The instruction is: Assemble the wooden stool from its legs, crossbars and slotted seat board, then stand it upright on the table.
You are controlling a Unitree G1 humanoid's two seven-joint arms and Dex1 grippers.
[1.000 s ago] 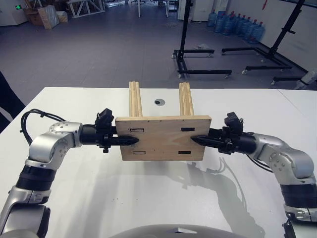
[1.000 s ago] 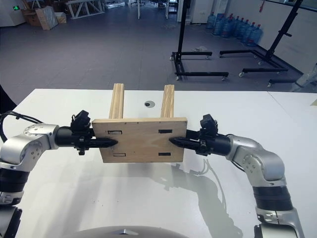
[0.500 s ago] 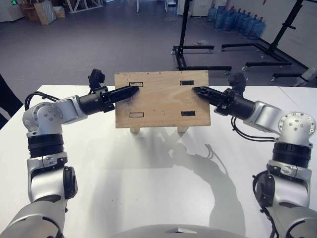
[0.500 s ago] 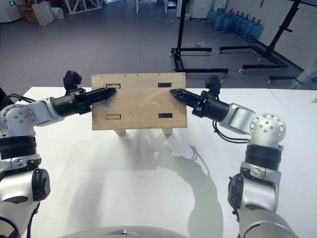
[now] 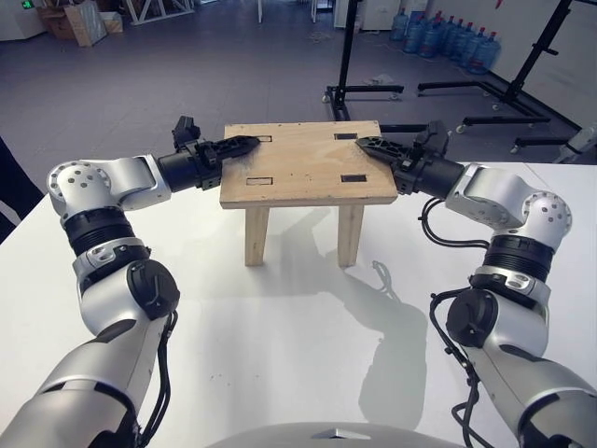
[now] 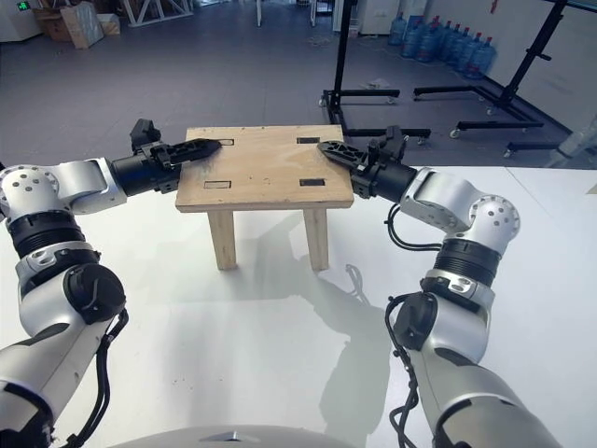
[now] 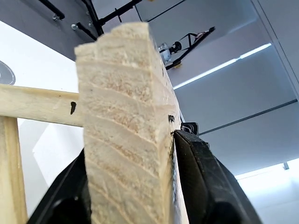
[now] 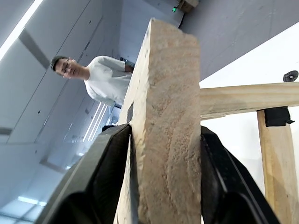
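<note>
The wooden stool (image 5: 308, 191) is held tilted over the far middle of the white counter (image 5: 280, 355). Its flat seat (image 5: 300, 159) is on top, and its two near legs (image 5: 256, 235) slant down and away towards the far side. The left claw (image 5: 244, 147) is clamped on the left edge of the seat, one finger on top and one under it, and the right claw (image 5: 369, 147) is clamped on the right edge in the same way.
</note>
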